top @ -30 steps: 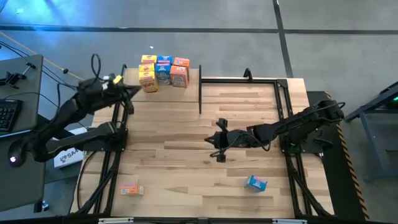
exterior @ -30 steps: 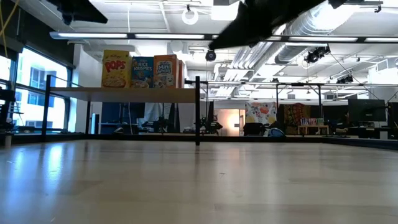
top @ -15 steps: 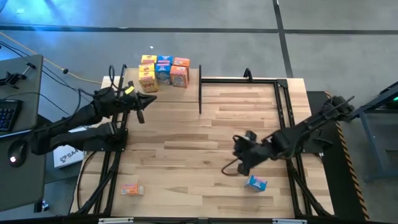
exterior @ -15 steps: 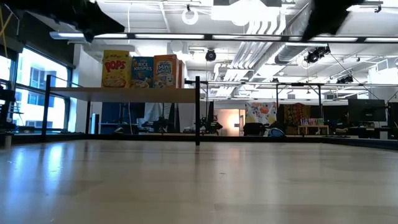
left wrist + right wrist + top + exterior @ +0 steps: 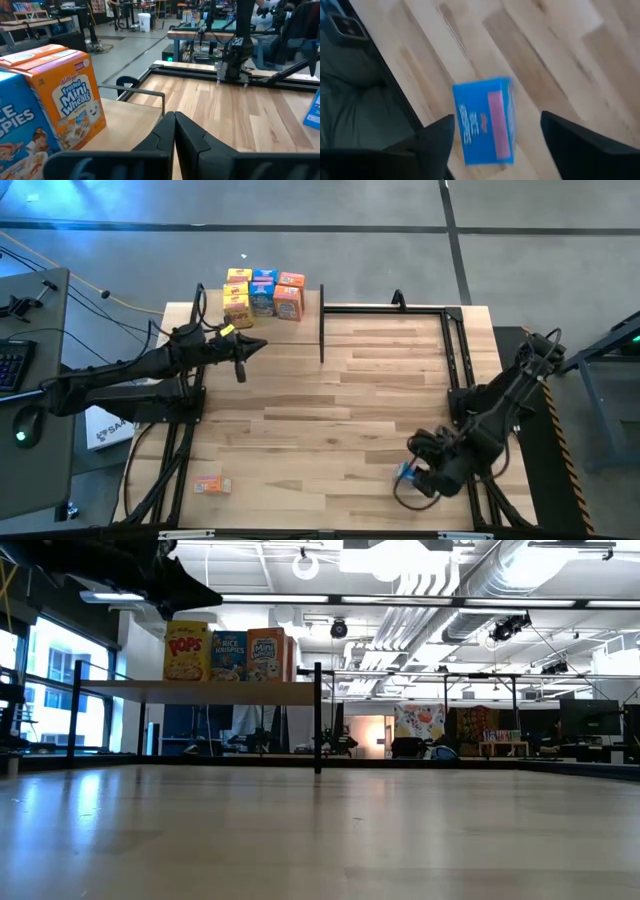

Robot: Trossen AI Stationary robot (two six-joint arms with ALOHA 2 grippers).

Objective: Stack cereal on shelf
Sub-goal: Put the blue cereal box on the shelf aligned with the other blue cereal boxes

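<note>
Since a second ago, your right gripper (image 5: 418, 478) has swung from mid-table over to the blue cereal box (image 5: 404, 472) lying flat near the table's (image 5: 300, 410) front edge. Its fingers (image 5: 437, 140) are spread wide and still well above the box. Square them to the box's narrow sides and lower before you squeeze; it lies skewed below them. Your left gripper (image 5: 240, 355), fingers pressed together, has left the shelf (image 5: 310, 298) and hangs just in front of it, where the Frosted Mini Wheats box (image 5: 70, 112) and the others stand.
</note>
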